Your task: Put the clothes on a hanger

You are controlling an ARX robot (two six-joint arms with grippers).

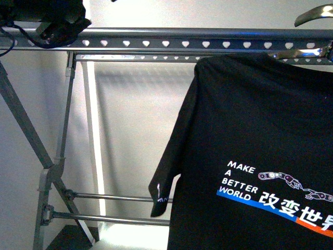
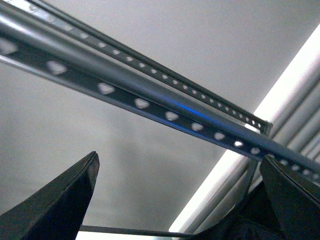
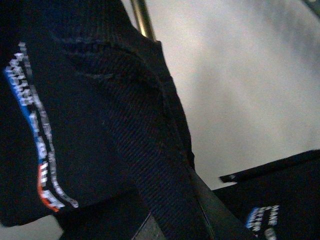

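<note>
The grey rack (image 1: 171, 34) stands behind the black T-shirt (image 1: 250, 130), not yet hung on its heart-punched top rail.

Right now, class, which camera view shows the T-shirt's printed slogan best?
The front view: the T-shirt hangs facing the camera and its slogan reads sharply, MAKE A BETTER WORLD. The right wrist view shows the print only blurred, on folded fabric. The left wrist view shows the rack's rail, no print.
</note>
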